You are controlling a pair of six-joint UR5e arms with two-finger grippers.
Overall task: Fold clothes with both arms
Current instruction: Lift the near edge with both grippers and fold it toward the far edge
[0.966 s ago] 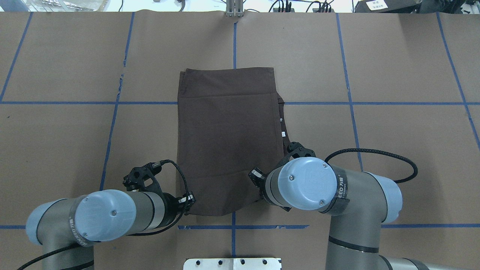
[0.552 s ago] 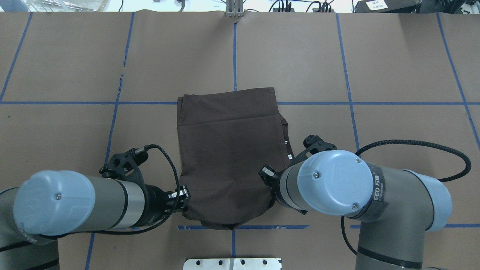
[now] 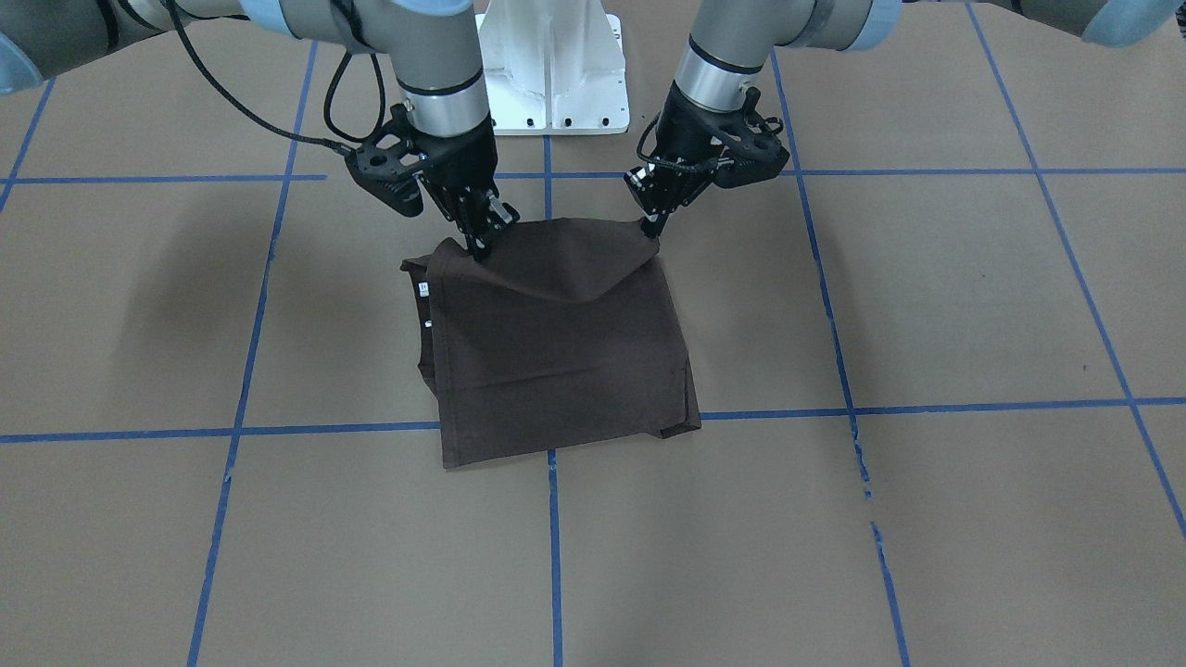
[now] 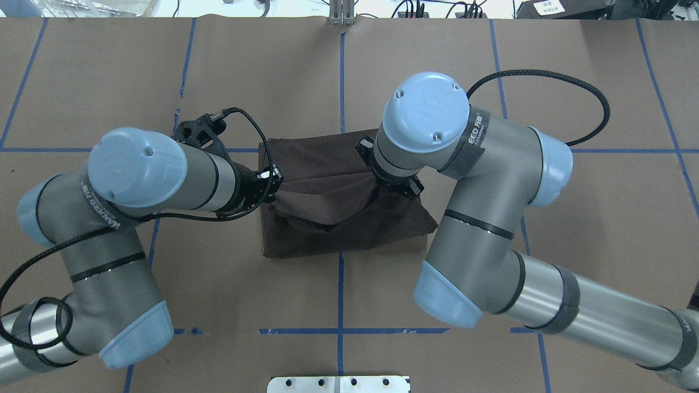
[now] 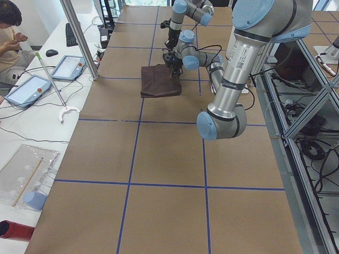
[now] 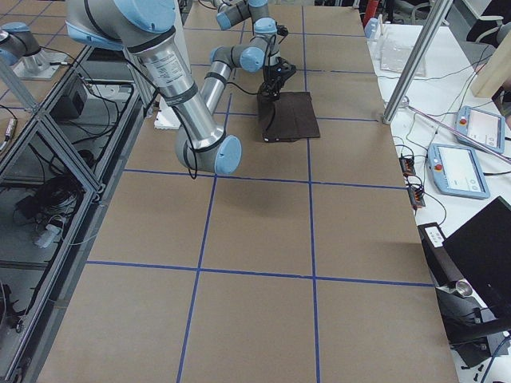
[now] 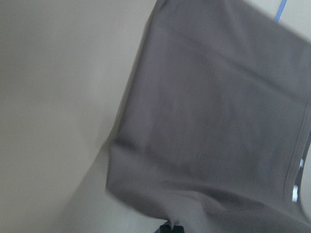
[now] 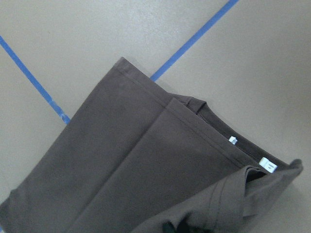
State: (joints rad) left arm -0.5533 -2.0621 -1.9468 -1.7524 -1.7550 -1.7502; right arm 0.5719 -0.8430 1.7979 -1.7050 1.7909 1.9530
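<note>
The dark brown T-shirt (image 3: 556, 352) lies folded in the middle of the table, and it also shows in the overhead view (image 4: 349, 232). My left gripper (image 3: 651, 225) is shut on one corner of its robot-side edge. My right gripper (image 3: 479, 248) is shut on the other corner. Both hold that edge raised and the cloth sags between them. In the overhead view the left gripper (image 4: 271, 188) and right gripper (image 4: 396, 191) sit over the shirt's middle. The right wrist view shows the shirt's layers (image 8: 136, 170) and white neck tags (image 8: 267, 165). The left wrist view shows plain cloth (image 7: 218, 121).
The white pedestal base (image 3: 553, 65) stands just behind the shirt. Blue tape lines (image 3: 278, 431) cross the brown table. A metal post (image 4: 341, 13) is at the far edge. In the exterior left view an operator (image 5: 10, 26) and tablets (image 5: 29, 87) are beside the table.
Both arms first pulled the shirt towards the robot, then swung forward. They lifted the near edge and carried it over the shirt towards the far side.
</note>
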